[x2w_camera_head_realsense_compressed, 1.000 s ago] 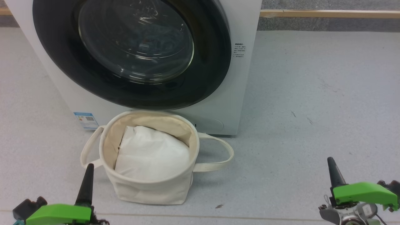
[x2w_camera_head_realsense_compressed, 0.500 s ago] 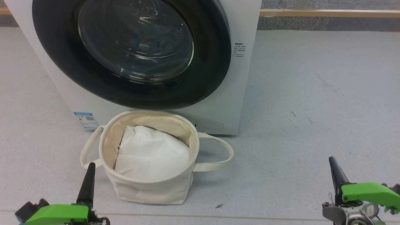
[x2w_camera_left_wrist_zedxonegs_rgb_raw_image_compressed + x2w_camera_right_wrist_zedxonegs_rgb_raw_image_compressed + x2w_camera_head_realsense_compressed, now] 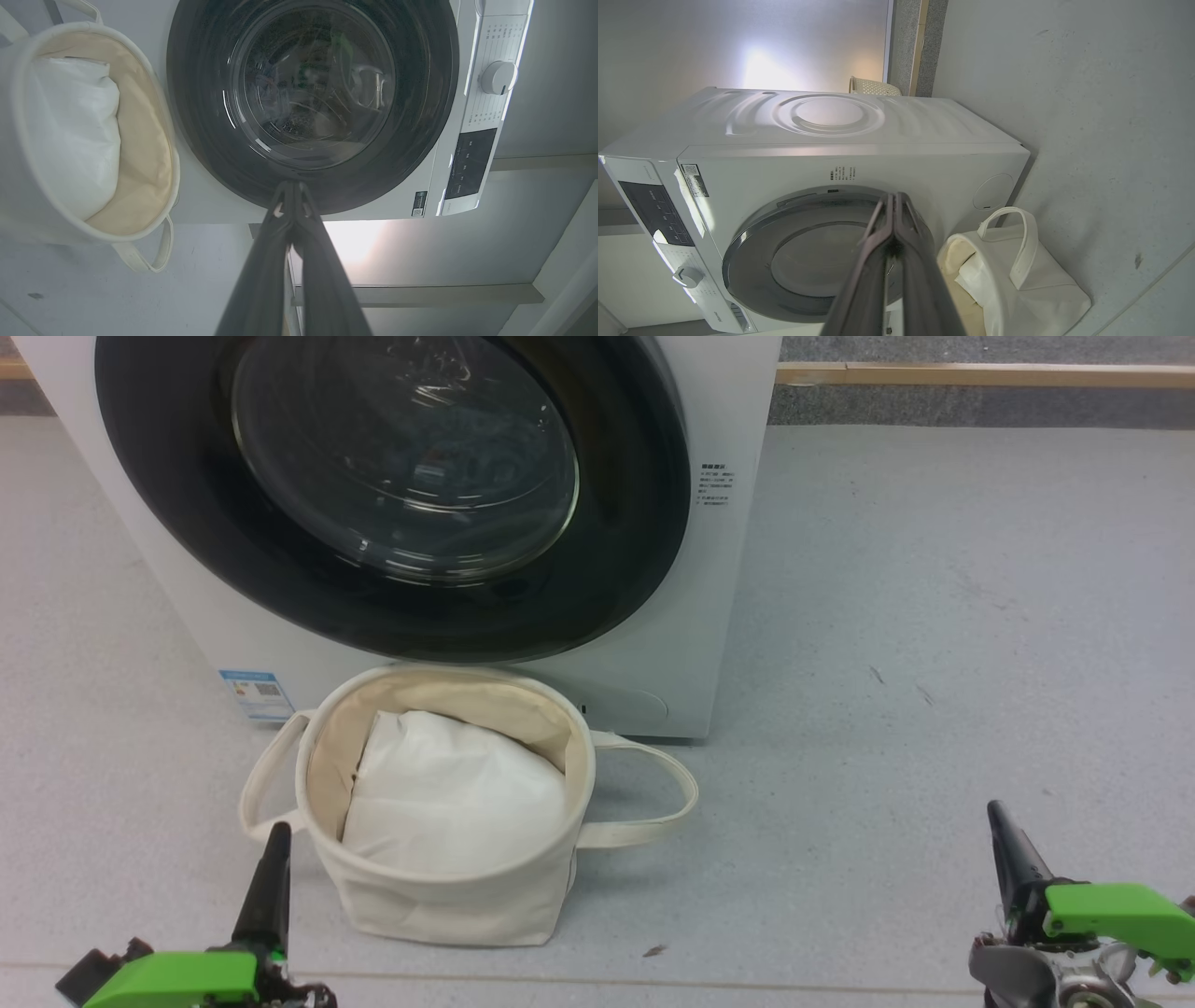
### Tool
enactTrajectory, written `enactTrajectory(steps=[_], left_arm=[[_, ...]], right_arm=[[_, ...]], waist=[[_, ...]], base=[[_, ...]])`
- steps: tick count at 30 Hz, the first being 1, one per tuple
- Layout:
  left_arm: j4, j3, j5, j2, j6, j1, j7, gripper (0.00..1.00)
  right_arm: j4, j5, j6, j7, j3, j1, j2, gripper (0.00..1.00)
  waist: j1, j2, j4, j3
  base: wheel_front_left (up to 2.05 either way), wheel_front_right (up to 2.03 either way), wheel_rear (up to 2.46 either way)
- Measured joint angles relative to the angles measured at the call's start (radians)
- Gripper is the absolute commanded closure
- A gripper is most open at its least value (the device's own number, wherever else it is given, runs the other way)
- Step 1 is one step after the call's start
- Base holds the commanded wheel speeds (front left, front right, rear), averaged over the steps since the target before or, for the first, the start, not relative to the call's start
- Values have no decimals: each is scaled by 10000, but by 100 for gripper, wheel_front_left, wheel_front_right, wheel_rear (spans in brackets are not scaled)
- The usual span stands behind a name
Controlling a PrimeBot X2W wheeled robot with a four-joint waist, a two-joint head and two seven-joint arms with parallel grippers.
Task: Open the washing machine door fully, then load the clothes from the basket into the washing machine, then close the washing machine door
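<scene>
My left gripper is low at my left side and my right gripper low at my right, well apart. On each one the two long dark fingers lie together up to the tips, and they clamp nothing. Between them, nearer to the left one, stands the basket. It is a round tub of soft cream canvas, upright with the mouth to above, and one loop handle hangs out on each side. Plain white clothes of smooth cloth lie inside it. The floor is pale grey and speckled, with a small dark crumb just before the basket. Right behind the basket is the washing machine, a white box, and the basket covers the low middle of its front. The door is round, with a wide glossy black rim and a bulging glass bowl. It stands slightly ajar and faces me. Through the glass I see only dim shapes and cannot tell them. A blue sticker sits low on the front at my left.
</scene>
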Motion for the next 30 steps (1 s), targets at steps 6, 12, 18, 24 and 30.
enactTrajectory(steps=[6,12,18,24,30], left_arm=[[-67,146,-420,-138,0,18,173,100],[-140,263,-825,-276,-2,37,274,100],[-155,267,-828,-286,-2,39,274,100],[-155,267,-828,-286,-2,40,274,100],[-155,267,-828,-286,-2,40,274,100]], right_arm=[[-46,598,-2,205,-96,11,33,100],[-109,1164,-2,330,-215,17,77,100],[-109,1170,-2,336,-228,20,77,100],[-111,1170,-2,336,-228,21,79,100],[-111,1170,-2,336,-228,21,79,100]], waist=[[0,0,-2,6],[0,0,-3,10],[0,0,-4,11],[0,0,-3,11],[0,0,-4,10]], base=[[0,0,0],[0,0,0],[0,0,0],[0,0,0],[0,0,0]])
